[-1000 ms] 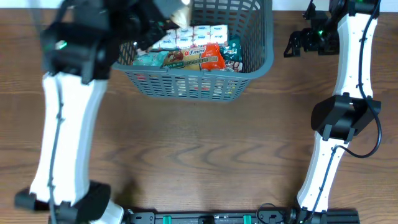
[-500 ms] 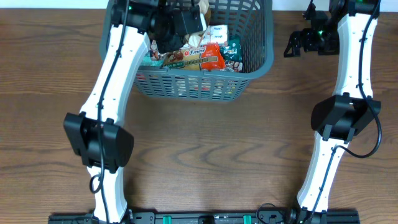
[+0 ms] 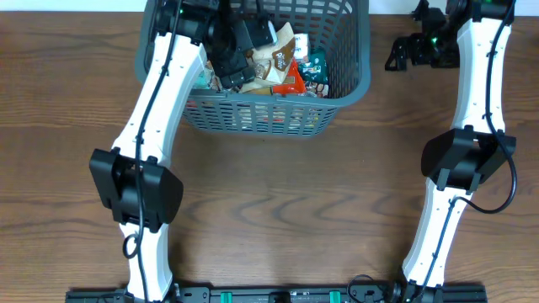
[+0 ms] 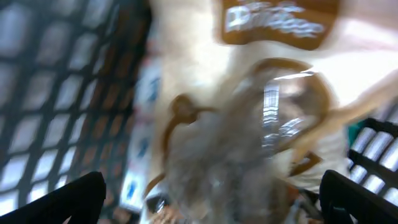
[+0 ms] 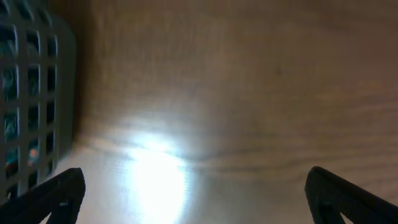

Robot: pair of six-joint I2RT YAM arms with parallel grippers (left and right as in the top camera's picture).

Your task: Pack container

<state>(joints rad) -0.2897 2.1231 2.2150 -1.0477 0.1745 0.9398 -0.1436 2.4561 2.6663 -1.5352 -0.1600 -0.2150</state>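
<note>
The container point(image 3: 347, 82) is a dark grey lattice basket at the back of the table, holding several snack packets. My left gripper point(image 3: 240, 52) reaches into its left half with the jaws spread wide. A cream and brown packet point(image 3: 274, 57) lies on the pile just beside it. In the left wrist view this packet point(image 4: 249, 93) fills the frame, blurred, beyond my left gripper point(image 4: 211, 208), and neither black fingertip point(image 4: 68, 202) touches it. My right gripper point(image 3: 402, 55) hovers open over bare wood to the right of the container, with nothing between its fingers point(image 5: 351, 199).
An orange packet point(image 3: 295, 80), a teal packet point(image 3: 317, 67) and white packets point(image 3: 298, 42) lie in the basket. Its lattice wall point(image 5: 34, 93) shows at the left of the right wrist view, with a glare patch on the wooden table point(image 5: 155, 180).
My left gripper has come down into the basket and its jaws have opened. The cream and brown packet has left them and now rests on the pile. The right arm has not moved.
</note>
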